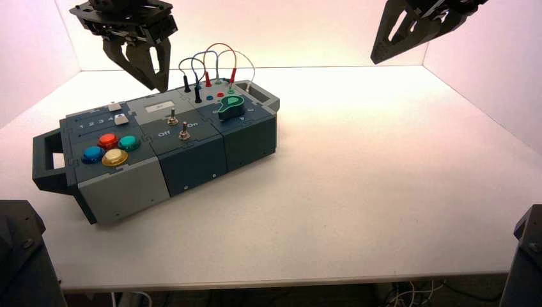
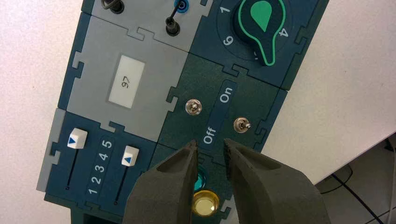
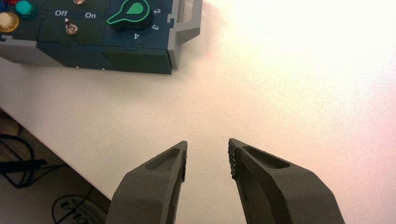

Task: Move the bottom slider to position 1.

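The bottom slider (image 2: 130, 155), a small white knob with a blue arrow, sits at the 4–5 end of its track, beside the printed row 1 2 3 4 5. It also shows in the high view (image 1: 122, 118). Position 1 (image 2: 92, 191) is the digit at the other end of that row. My left gripper (image 2: 210, 144) is open and empty. It hovers above the Off/On switch panel, to one side of the slider, and in the high view (image 1: 158, 82) it is over the box's rear. My right gripper (image 3: 208, 149) is open and empty, high at the far right (image 1: 383, 51).
A second white slider (image 2: 77, 138) has its own track beside the digits. The box (image 1: 192, 166) also bears coloured round buttons (image 1: 112, 148), two toggle switches (image 2: 194, 107), a green knob (image 2: 261, 23), a small display (image 2: 126, 83) and looped wires (image 1: 214, 61). The table's front edge (image 1: 287, 281) is near.
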Available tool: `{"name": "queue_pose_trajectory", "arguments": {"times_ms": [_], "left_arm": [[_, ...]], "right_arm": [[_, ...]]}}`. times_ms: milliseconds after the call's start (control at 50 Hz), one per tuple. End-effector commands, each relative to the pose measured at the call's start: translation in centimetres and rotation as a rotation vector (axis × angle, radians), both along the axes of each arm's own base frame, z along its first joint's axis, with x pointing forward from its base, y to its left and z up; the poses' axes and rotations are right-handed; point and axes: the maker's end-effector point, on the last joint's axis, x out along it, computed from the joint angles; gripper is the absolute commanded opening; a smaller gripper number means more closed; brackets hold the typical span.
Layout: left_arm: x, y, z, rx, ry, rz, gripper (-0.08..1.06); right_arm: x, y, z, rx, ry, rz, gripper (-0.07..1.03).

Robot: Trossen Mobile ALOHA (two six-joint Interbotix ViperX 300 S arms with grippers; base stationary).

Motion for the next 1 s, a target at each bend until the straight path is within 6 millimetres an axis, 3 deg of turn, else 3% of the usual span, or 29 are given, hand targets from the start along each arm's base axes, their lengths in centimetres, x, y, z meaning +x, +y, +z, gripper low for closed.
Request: {"name": "queue_pose_trajectory", "arguments": {"times_ms": [20,420,720,1000], "left_arm": [[0.7,-0.1,0.8,-0.011,-0.027,0.006,0.32],[1.0,-0.2,1.0,-0.016,-0.04,0.01,0.32],[1.9,1.4,0.9,-0.026,-0.062,0.084,0.3],[2.5,0.9,0.5,-0.064,-0.008,0.178,0.16]], "right_arm": [[0.4,0.2,0.6,0.014,-0.018,-0.002,0.48],[0.3,0.3,0.6,0.014,-0.017,0.0,0.48],[0.3,0.3,0.8,0.016,-0.017,0.0,0.48],[0.2,0.2,0.7,0.012,-0.012,-0.002,0.48]]}}
